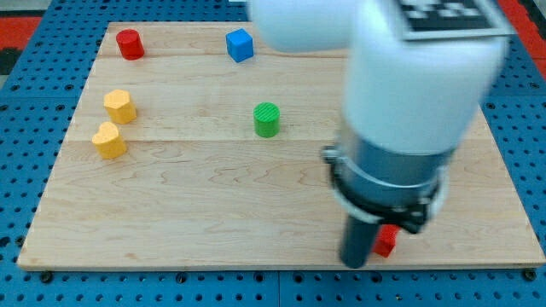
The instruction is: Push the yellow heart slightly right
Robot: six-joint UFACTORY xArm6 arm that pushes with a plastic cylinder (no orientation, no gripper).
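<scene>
While the arm's big white and grey housing [409, 111] fills the view's right side, the yellow heart [109, 140] sits far off at the view's left, on the wooden board [213, 213] and close to its left edge. Its two lobes seem to face the view's upper left and its narrower end the lower right, so its long axis runs roughly along that diagonal (the shape is small and soft-edged, so this reading is loose). Just above it, near but not touching, stands a second yellow block [120, 106], which looks six-sided.

At the view's top left a red cylinder [130, 43] stands near the board's far edge, and a blue cube [241, 44] stands further right along that same edge. A green cylinder [267, 119] stands near the middle of the board, well apart from the rest.

My tip [357, 261] shows as the lower end of a dark rod at the view's bottom right, near the board's front edge. A small red block [386, 240] lies just beside it on the view's right, partly hidden by the rod; whether they touch I cannot tell. The tip is well apart from the yellow heart, across most of the board. The arm carries no claw, so there is no grasp to report. No container is on the board, which rests on a blue pegboard surface [26, 128].
</scene>
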